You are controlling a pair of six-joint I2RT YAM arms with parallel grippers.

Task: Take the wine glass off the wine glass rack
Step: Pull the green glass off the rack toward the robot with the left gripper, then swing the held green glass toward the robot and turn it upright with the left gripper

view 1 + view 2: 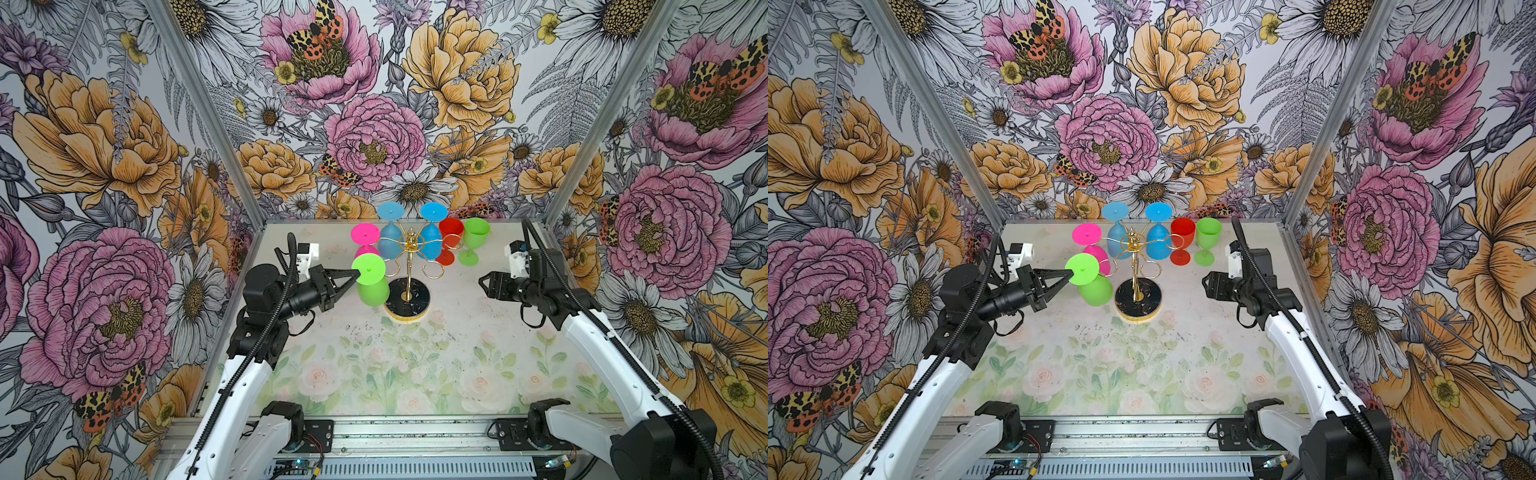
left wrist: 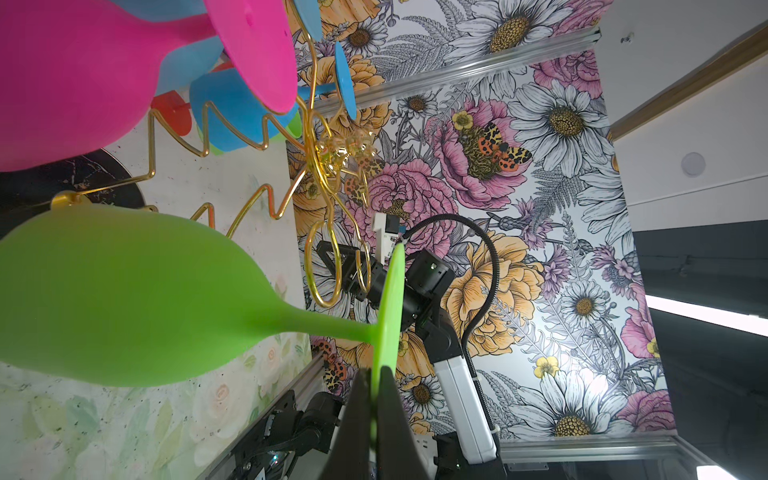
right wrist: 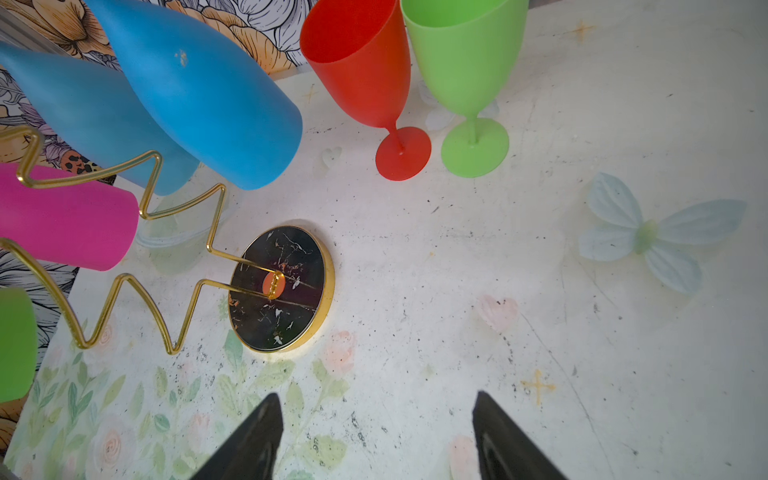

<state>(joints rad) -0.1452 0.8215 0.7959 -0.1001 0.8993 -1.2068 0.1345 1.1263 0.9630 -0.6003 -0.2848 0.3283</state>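
Jaws of the left gripper [image 1: 357, 272] clamp the inverted green wine glass [image 1: 372, 291] by its foot in both top views, just left of the wine glass rack [image 1: 417, 299] near the table's [image 1: 415, 353] far edge; the right gripper [image 1: 482, 284] gapes empty. Left wrist: the stem is clear of the rack's wire. Right wrist: jaws wide above the table.

Counter [image 1: 415, 353]: pale, scuffed, printed with faded roses and a light-blue butterfly [image 3: 648, 237]; red glass [image 1: 451, 230], upright near the back edge; green glass [image 1: 476, 237], upright, just beside the red one on its right; two blue glasses [image 1: 390, 210] [image 1: 433, 212] and one pink glass [image 1: 365, 233], each foot up, bowl down; floral wallpaper [image 1: 374, 137] on three walls, with moths; aluminium corner post [image 1: 207, 112]; metal rail [image 1: 415, 436] along the front.
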